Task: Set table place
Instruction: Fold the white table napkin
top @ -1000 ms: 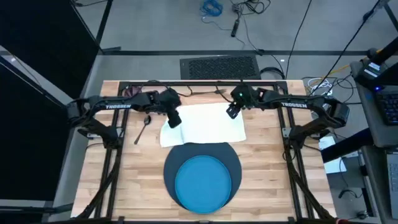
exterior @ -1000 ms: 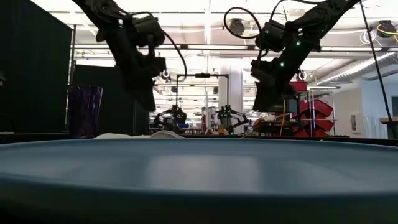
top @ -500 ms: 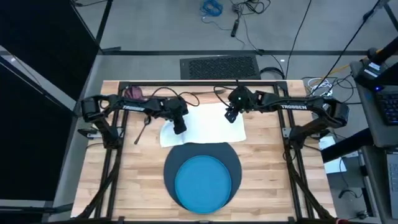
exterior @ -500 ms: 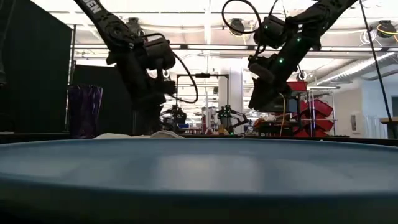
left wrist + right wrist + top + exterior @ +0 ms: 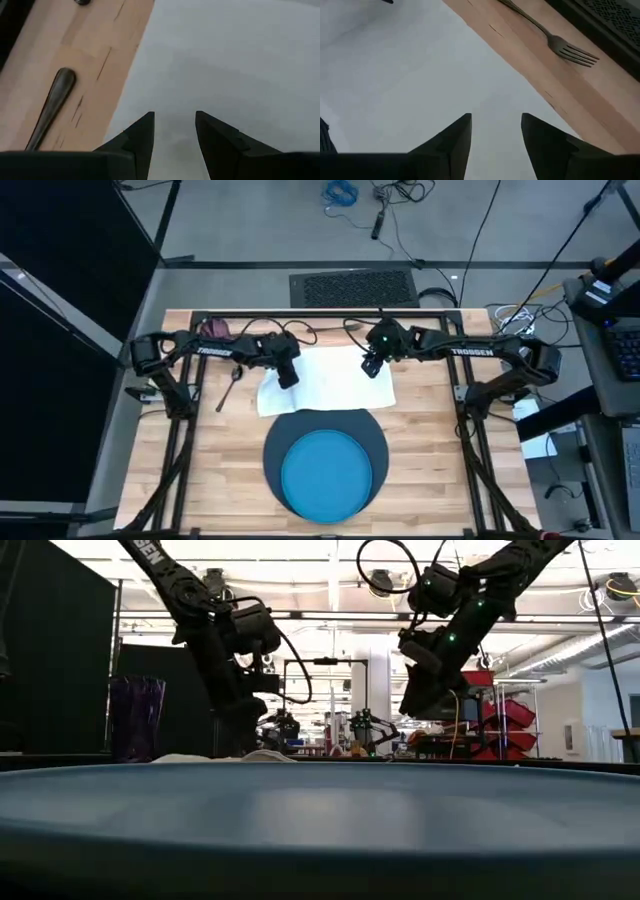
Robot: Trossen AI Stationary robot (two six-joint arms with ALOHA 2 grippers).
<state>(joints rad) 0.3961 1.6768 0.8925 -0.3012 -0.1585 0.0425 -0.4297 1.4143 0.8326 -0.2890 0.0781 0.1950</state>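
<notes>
Left gripper (image 5: 288,379) low over the near-left part of the napkin (image 5: 330,383), fingers apart with nothing between them; right gripper (image 5: 370,366) over the far-right part, likewise spread and empty. Seen from above: spoon (image 5: 230,387) just outboard of the left gripper on bare table (image 5: 430,460), plate (image 5: 327,471) on the mat (image 5: 372,432) nearer the front edge, napkin's near edge touching or overlapping the mat. Cup not clear here. At table height: left gripper (image 5: 235,725) down close to the cloth, right gripper (image 5: 425,695) hanging higher; purple cup (image 5: 136,718) beyond the left gripper, off to its outer side; plate rim (image 5: 320,810) filling the foreground. From the left wrist: fingers (image 5: 135,142) parted above white cloth, napkin edge just ahead and to one side, spoon handle (image 5: 52,107) beside it on the wood. From the right wrist: fingers (image 5: 452,145) parted over cloth, fork (image 5: 555,42) lying beyond the napkin's far edge. Knife not found. Step likely a two-handed pick to fold or shift the napkin. Best done by pinching at an edge or corner, not mid-sheet, closing both together, lifting evenly, keeping clear of spoon and fork.
</notes>
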